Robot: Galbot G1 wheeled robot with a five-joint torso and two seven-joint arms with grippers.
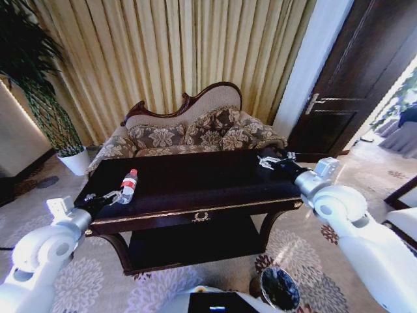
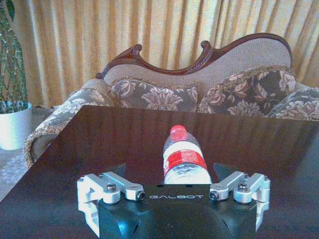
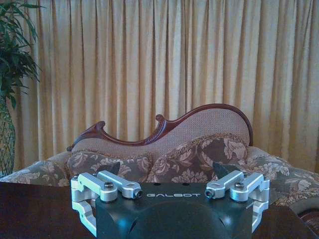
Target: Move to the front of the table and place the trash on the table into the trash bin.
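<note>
Clear bottle [image 1: 128, 186] with red label lies at left centre of frame on the dark desk [image 1: 195, 186], between the spread fingers of the left tool [image 2: 173, 175]. Right tool [image 1: 267, 160], spread, hovers at right centre. Trash bin [image 1: 280, 289] stands at lower right. Risk: closing on the round bottle may roll it away.

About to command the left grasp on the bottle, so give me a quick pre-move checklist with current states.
1. Left gripper open: ok, fingers spread in the left wrist view.
2. Bottle centred between the left fingers: ok, lying on the table, cap pointing away.
3. Fingers around the bottle body: cannot tell, the wrist housing hides its near end.
4. Right gripper out of the way: ok, open over the table's far right end.
5. Trash bin reachable: ok, on the floor front right.
</note>
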